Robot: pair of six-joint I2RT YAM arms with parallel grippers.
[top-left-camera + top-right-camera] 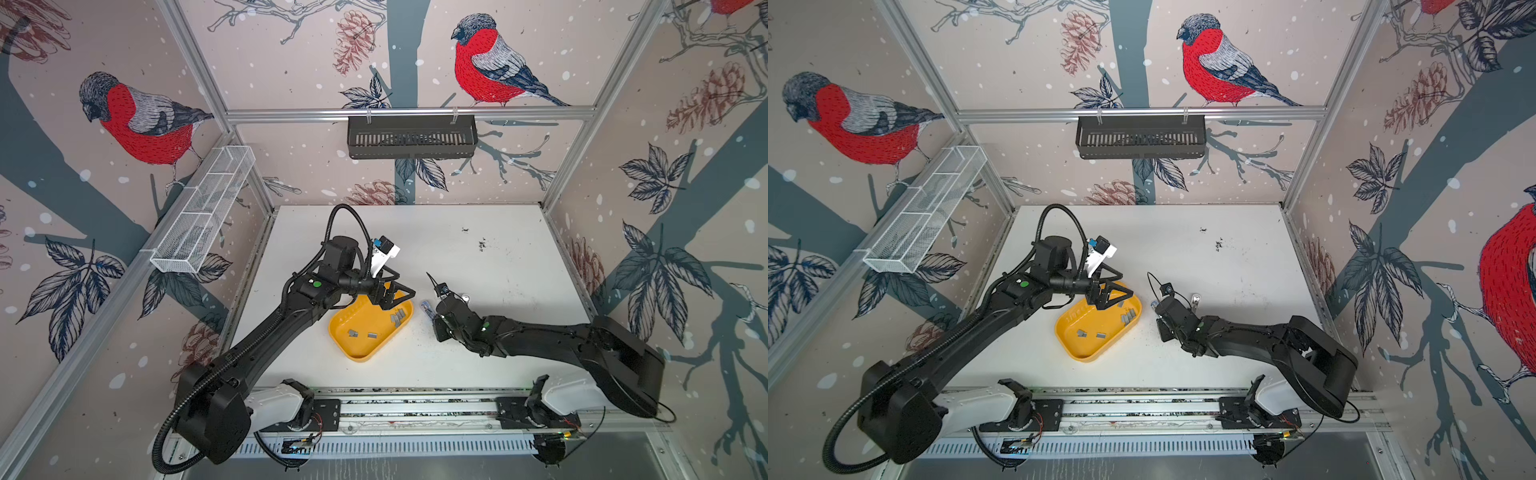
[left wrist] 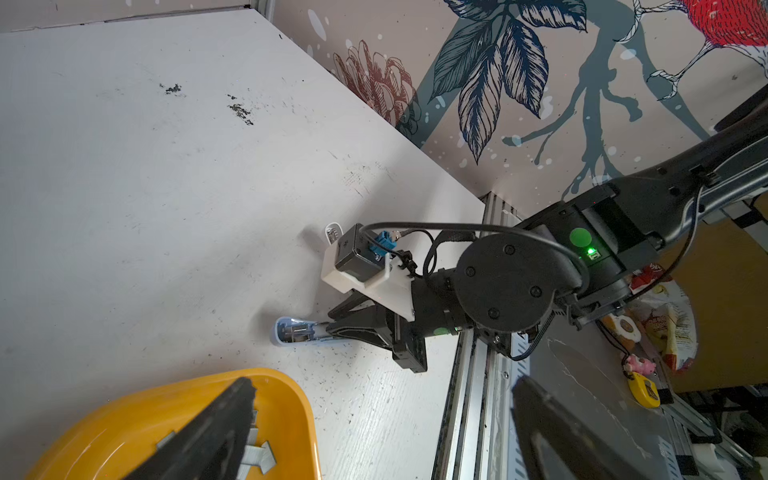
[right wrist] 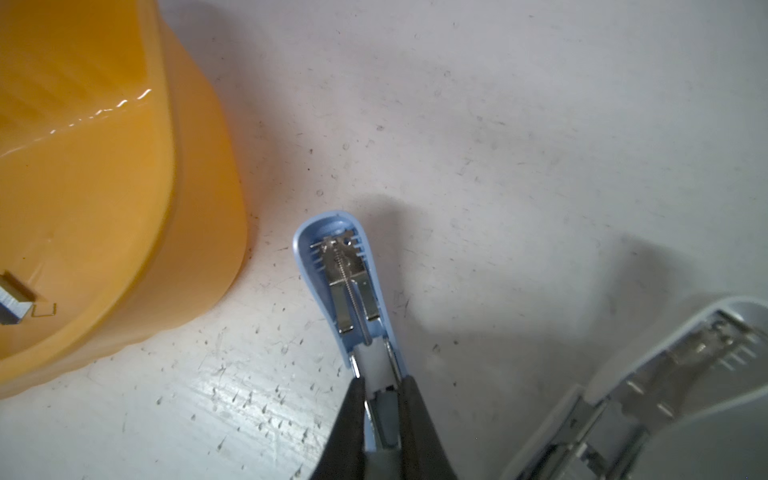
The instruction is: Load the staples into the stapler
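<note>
A yellow tray [image 1: 365, 345] [image 1: 1088, 347] on the white table holds several grey staples [image 1: 398, 316] [image 1: 1128, 316]; one strip shows in the right wrist view [image 3: 12, 305]. My left gripper [image 1: 395, 297] [image 1: 1111, 297] [image 2: 382, 415] hovers open over the tray's far right corner, one finger [image 2: 224, 424] high above the staples [image 2: 257, 453]. To the tray's right the light-blue stapler [image 1: 426, 307] [image 1: 1155, 306] [image 2: 291, 330] [image 3: 345, 286] lies swung open, its spring and rail exposed, and a second, pale stapler, also open, rests further right. My right gripper [image 1: 433, 312] [image 3: 380, 384] is shut on the stapler's metal rail.
A black slotted basket [image 1: 411, 137] hangs on the back wall and a white wire basket [image 1: 203, 208] on the left wall. The aluminium base rail [image 1: 415, 405] runs along the table's front edge. Dark specks [image 1: 482, 244] mark the table towards the back.
</note>
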